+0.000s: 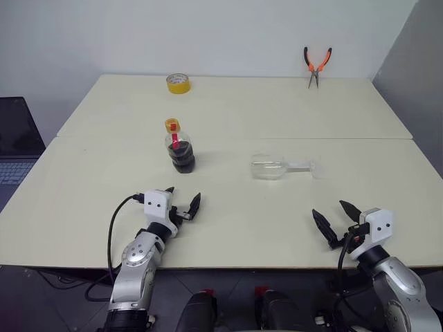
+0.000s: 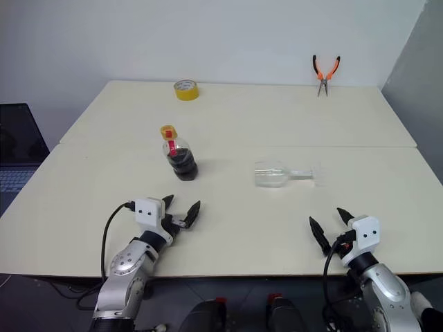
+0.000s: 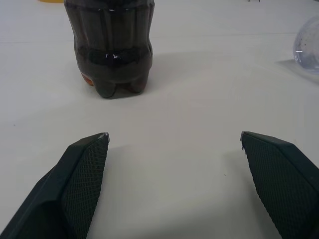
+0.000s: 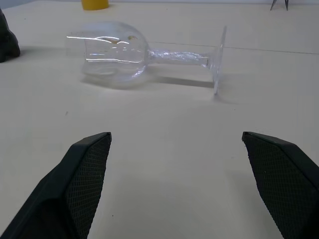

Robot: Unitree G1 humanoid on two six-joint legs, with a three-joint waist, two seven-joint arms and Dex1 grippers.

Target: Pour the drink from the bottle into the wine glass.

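One bottle (image 1: 179, 147) of dark drink (image 3: 112, 55) is standing upright on the surface (image 1: 235, 111), ahead of the left gripper (image 1: 183, 203). One wine glass (image 1: 284, 167) is lying on its side ahead of the right gripper (image 1: 335, 220). Both jaws are standing wide open, gripping nothing. One tape roll (image 1: 178, 83) and one pair of pliers (image 1: 317, 66) are lying at the far edge.

bare table (image 1: 228, 221) ahead of both tools, bottle (image 1: 179, 146) upright, wine glass (image 1: 284, 167) lying well apart
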